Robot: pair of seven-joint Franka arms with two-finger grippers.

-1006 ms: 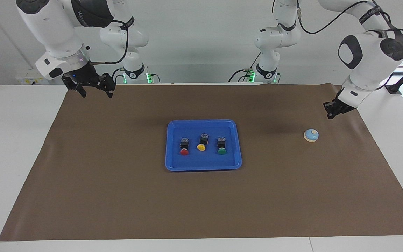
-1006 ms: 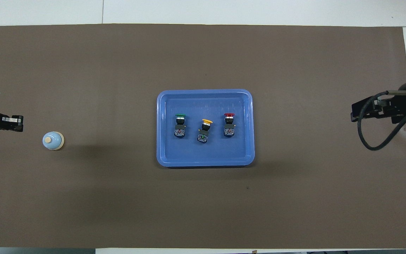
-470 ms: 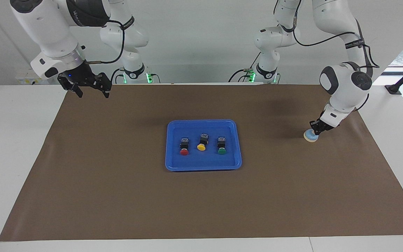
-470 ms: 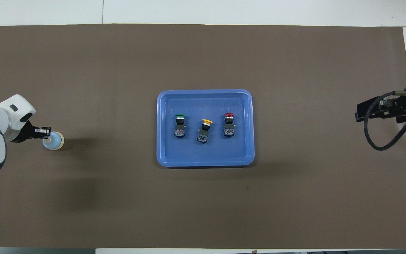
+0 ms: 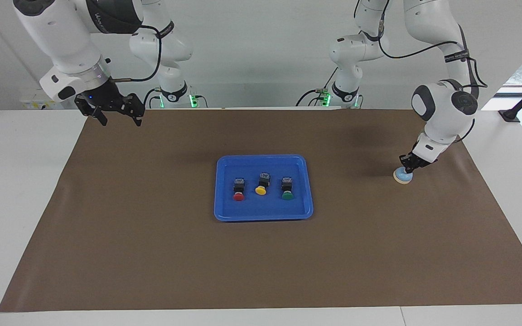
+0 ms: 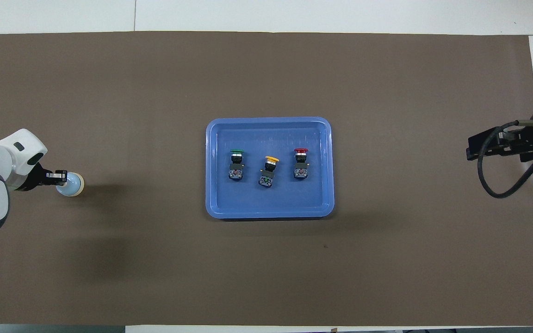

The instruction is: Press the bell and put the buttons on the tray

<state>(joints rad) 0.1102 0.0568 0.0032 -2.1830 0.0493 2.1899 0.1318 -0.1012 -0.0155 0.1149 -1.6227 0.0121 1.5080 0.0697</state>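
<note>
Left gripper (image 5: 407, 168): fingertips pressed together, nothing held, tip down on the crown of the bell (image 5: 402, 176), which sits on the brown mat (image 5: 152, 253) at the left arm's end of the table; the overhead view puts the tip over the knob. Judgement: the closed tip serves as a blunt poker, which suits a small dome of this kind; the bell looks light and rigid with a smooth rounded top, so a push off the knob could slide down the dome or skate the bell across the mat. A straight-down press on the centre is the safe contact; no grasp needed. Right gripper (image 5: 118, 114): jaws spread, empty, waiting raised over the middle of the mat's right edge. Tray (image 5: 263, 214): centre of mat, well apart from the bell. In it, side by side, red button (image 5: 239, 193), yellow button (image 5: 261, 186), green button (image 5: 287, 192), each lying on its side with its cap pointing away from the robots. Judgement: hard, light, blocky; pinch across the black body, since the round caps look slippery.
</note>
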